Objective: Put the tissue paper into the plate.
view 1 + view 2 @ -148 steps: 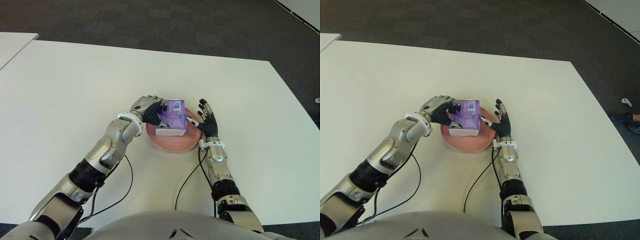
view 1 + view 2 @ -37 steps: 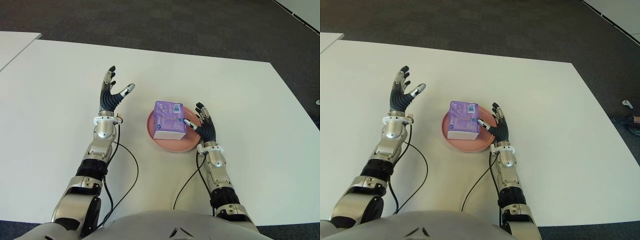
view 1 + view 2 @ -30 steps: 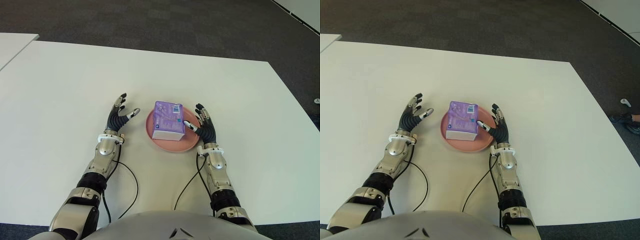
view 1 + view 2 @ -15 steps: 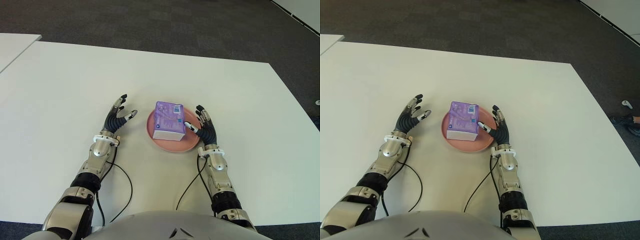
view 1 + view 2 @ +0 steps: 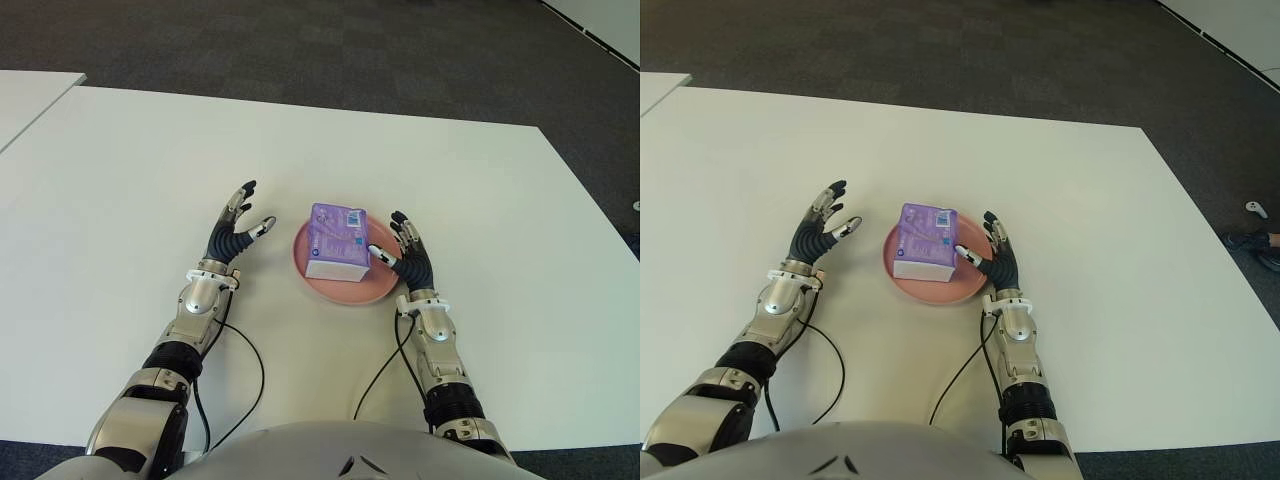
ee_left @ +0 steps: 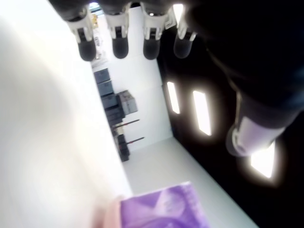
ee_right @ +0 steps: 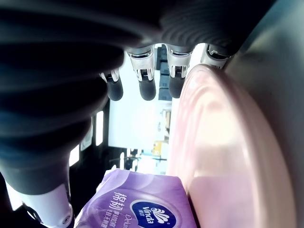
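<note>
Left eye view: tissue pack (image 5: 337,241) sits in plate (image 5: 345,291), btwn left robot hand (image 5: 232,235) & right robot hand (image 5: 410,262), both spread, empty. Best withdraw w/o nudging plate.

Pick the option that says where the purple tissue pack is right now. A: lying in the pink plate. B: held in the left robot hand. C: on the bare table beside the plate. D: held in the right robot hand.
A: the tissue pack lies in the pink plate, with the left robot hand and right robot hand both open beside it, holding nothing.
</note>
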Controlling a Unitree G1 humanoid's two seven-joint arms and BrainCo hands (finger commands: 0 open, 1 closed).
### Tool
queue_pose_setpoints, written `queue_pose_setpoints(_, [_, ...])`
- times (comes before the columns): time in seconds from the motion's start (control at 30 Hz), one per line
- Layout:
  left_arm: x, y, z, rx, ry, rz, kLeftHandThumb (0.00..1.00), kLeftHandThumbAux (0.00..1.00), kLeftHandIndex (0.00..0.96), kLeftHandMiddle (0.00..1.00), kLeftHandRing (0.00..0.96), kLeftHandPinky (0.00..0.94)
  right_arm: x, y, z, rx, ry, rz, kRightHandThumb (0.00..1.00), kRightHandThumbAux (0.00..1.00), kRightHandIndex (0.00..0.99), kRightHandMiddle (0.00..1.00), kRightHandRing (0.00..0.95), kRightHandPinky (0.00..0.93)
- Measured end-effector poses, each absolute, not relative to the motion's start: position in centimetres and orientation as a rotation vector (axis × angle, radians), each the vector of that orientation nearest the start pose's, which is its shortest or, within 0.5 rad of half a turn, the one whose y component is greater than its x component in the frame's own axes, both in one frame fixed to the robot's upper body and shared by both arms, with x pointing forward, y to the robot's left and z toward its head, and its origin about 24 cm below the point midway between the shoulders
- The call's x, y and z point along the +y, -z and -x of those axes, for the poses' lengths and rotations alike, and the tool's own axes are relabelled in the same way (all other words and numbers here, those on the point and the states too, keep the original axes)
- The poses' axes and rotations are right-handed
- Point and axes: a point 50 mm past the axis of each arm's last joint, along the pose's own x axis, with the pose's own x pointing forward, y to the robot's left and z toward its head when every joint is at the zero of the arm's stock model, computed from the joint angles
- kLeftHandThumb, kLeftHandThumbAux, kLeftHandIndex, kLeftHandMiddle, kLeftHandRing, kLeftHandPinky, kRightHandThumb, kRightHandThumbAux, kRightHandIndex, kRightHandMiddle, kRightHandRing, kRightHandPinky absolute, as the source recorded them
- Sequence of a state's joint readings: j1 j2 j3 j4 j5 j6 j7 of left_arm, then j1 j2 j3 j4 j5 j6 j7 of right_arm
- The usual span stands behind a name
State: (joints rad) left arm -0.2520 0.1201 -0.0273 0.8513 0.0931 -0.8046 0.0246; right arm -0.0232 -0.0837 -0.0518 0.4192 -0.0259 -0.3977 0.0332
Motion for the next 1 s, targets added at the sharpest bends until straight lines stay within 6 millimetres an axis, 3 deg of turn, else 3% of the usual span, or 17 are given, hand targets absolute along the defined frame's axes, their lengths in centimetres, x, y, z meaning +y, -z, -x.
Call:
queue_pose_setpoints(0.47, [16.4,0.4,-26.9,-0.21,0.005,-0.126,0.0,0.537,0.0,0.0,0.0,0.0,-18.1,0.8,-24.7,0.002,0.005,0.113,0.0,0.737,0.0,0.006,0.0,0.0])
queue_pose_setpoints(1.0, [15.8,-0.6,-25.5,-0.26,-0.001,-0.092,0.001,0.533,0.0,0.044,0.017,0.0,-18.2,0.9,-24.8,0.0,0.009,0.117,0.0,0.747,0.001,0.0,0.0,0.0])
